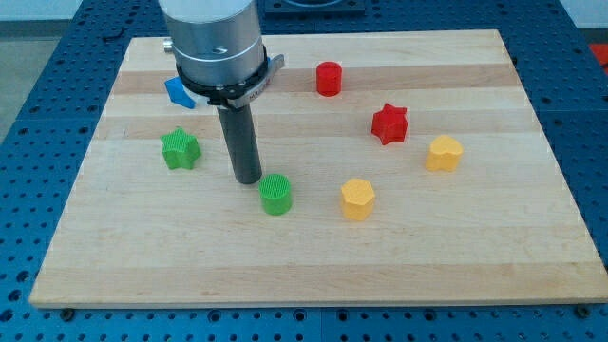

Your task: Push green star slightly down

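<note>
The green star point(180, 149) lies on the wooden board point(313, 266) at the view's left. My tip point(248, 178) rests on the board to the right of the star and slightly below it, with a clear gap between them. A green cylinder point(275, 194) stands just right of my tip and a little lower, close to it. The rod rises from the tip to the large grey arm body at the view's top.
A blue block point(178, 91) is partly hidden behind the arm body at upper left. A red cylinder point(329, 78) is at the top centre, a red star point(389, 123) to the right, a yellow block point(444, 152) further right, and a yellow block point(358, 199) at lower centre.
</note>
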Robot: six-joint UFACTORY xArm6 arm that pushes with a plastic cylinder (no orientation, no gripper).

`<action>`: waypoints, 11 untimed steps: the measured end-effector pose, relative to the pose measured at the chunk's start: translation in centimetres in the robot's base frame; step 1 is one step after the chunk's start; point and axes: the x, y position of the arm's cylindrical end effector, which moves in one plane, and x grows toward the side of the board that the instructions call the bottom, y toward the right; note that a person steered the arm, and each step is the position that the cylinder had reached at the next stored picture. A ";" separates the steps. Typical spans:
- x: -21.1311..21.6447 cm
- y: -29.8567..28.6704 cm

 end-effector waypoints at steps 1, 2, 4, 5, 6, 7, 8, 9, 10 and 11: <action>0.9 1.5; 3.6 2.4; 5.5 3.4; -0.2 3.3; -5.6 3.3; -10.3 2.7; -13.2 -0.6; -12.6 -5.2; -10.3 -8.2; -8.1 -9.1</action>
